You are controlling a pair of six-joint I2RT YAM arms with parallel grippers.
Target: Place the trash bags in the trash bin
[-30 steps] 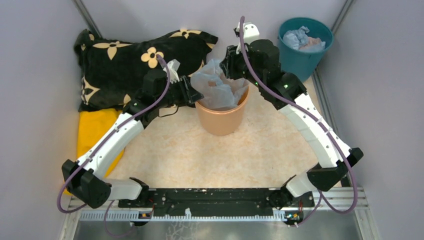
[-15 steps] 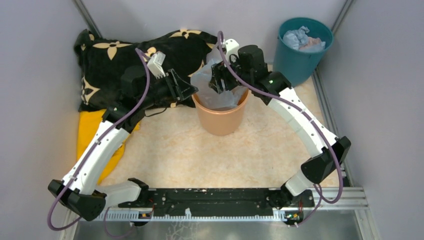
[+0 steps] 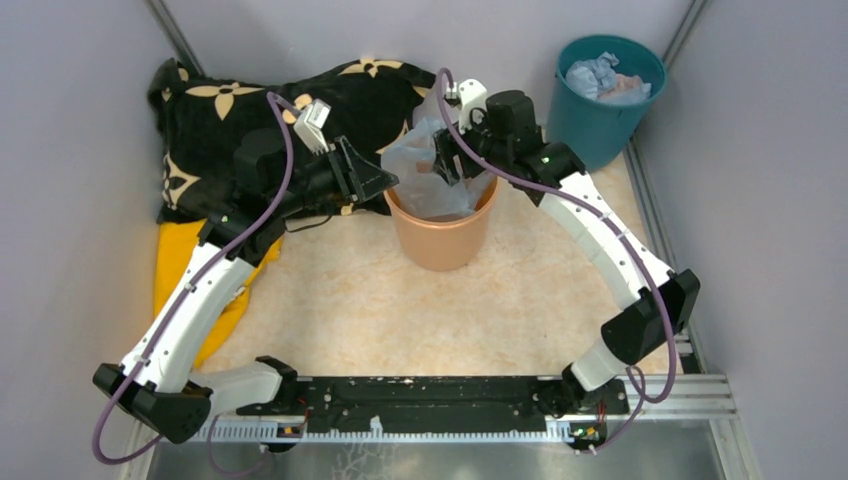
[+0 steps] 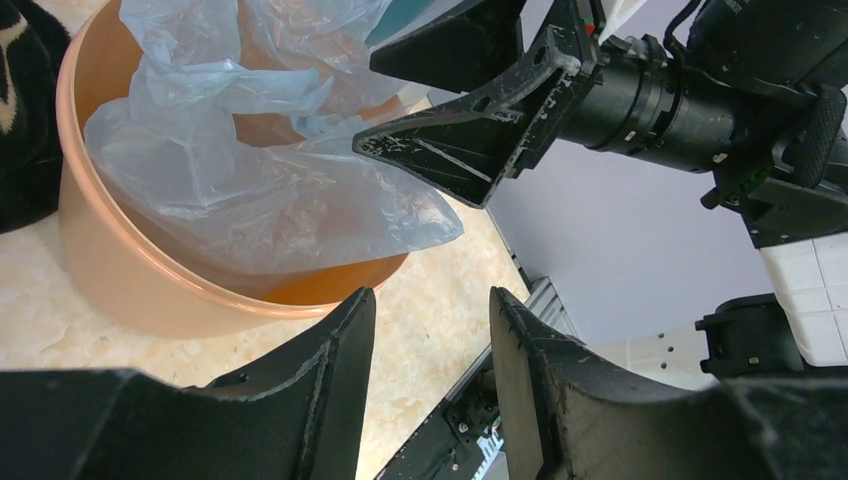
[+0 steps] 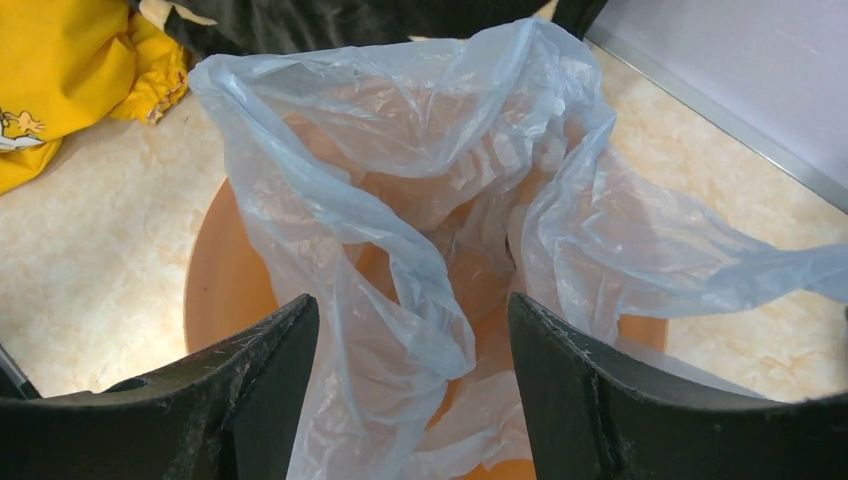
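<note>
The beige marbled table [image 3: 400,320] gives open room between the arm bases and the round peach-orange plastic trash bin [image 3: 440,245], which stands mid-table toward the far edge. A crumpled yellow cloth [image 3: 190,255] lies at the left edge.

The thin see-through pale blue plastic trash bag [image 5: 400,170] sits mostly inside the bin, billowing above the rim with a flap draped over it.

The left gripper [image 4: 430,300], fingers spread and empty, hovers just beside the rim. The right gripper [image 5: 410,305], fingers spread, hangs over the film without pinching it.

This looks like the tucking-in step. The next move probably calls for closing the right gripper on the film without tipping the bin.

At the far edge, a black flower-patterned cushion [image 3: 240,120] and a dark teal plastic bucket [image 3: 590,120] limit reach.
</note>
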